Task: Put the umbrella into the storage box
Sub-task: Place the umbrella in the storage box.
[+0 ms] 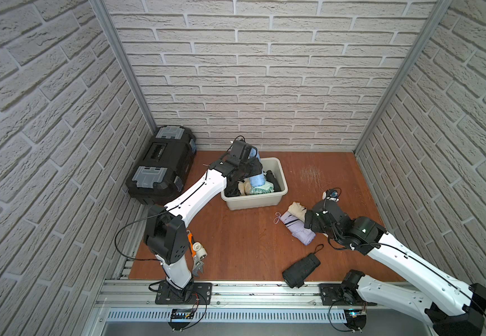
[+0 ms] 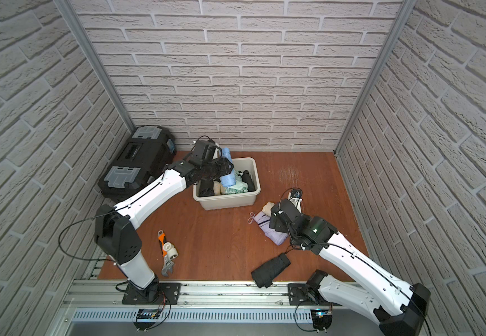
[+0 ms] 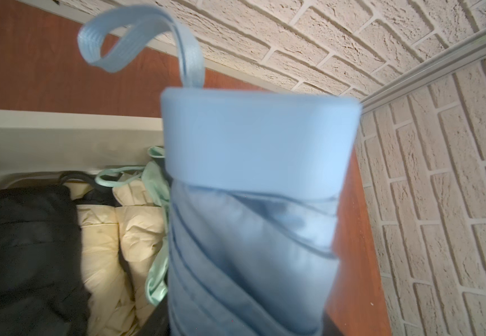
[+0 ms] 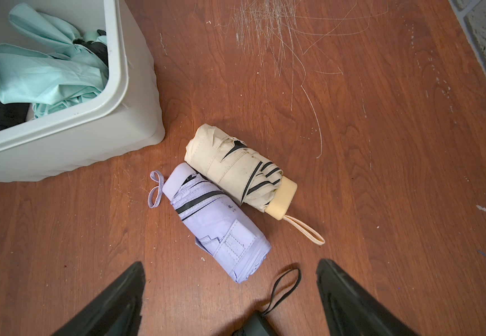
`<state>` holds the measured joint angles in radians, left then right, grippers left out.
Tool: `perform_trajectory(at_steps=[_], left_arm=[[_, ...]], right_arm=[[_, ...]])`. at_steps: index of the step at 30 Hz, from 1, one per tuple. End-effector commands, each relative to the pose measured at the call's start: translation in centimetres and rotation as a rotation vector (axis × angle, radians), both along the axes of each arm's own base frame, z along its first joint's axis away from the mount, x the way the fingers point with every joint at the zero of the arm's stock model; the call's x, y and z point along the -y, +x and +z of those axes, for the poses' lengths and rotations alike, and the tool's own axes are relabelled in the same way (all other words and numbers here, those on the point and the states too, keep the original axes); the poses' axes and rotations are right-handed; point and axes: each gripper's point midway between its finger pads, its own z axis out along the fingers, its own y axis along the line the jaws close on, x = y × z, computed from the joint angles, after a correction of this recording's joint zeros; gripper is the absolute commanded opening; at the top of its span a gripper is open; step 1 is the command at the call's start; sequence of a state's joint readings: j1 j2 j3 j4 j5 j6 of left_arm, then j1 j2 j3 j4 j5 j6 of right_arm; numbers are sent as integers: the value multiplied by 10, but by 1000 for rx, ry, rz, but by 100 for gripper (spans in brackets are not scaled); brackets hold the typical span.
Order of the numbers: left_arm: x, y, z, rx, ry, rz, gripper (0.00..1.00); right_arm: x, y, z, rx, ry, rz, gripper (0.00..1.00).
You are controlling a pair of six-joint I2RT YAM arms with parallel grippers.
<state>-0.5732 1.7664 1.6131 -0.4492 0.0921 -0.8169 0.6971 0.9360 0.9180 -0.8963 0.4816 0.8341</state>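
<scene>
Only the left wrist view shows the strap loop (image 3: 137, 37) of the blue umbrella (image 3: 250, 203). Both top views show the left gripper (image 1: 250, 171) clamped round it over the storage box (image 1: 255, 202) (its 11 o'clock corner), with the long axis steep and the handle toward 12 o'clock. At 4 o'clock the right gripper (image 4: 230, 261) gapes, empty.

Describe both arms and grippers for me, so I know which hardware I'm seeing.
Both match: left arm and right arm have white shells, black joint housings and thin black cables. A green light shows on the right wrist. On the right gripper the fingers are black, tapering.
</scene>
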Motion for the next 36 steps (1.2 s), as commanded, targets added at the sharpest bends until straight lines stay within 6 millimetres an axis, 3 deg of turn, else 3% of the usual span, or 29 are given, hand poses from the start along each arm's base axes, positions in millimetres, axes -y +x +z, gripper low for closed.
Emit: perform_trajectory(at_steps=[1, 15, 20, 22, 29, 36], left_arm=[[24, 16, 28, 50, -120, -33, 44], [43, 28, -62, -170, -51, -13, 39], [40, 30, -88, -214, 11, -4, 42], [39, 29, -94, -223, 25, 0, 48], [32, 31, -75, -162, 58, 29, 78], [18, 24, -29, -55, 52, 67, 87]], right_arm=[[10, -1, 3, 25, -10, -35, 94], [8, 1, 8, 15, -19, -36, 94], [8, 2, 9, 24, -6, -43, 93], [7, 2, 9, 23, -7, -41, 94], [8, 1, 10, 14, -26, -25, 93], [8, 0, 12, 4, -51, 5, 94]])
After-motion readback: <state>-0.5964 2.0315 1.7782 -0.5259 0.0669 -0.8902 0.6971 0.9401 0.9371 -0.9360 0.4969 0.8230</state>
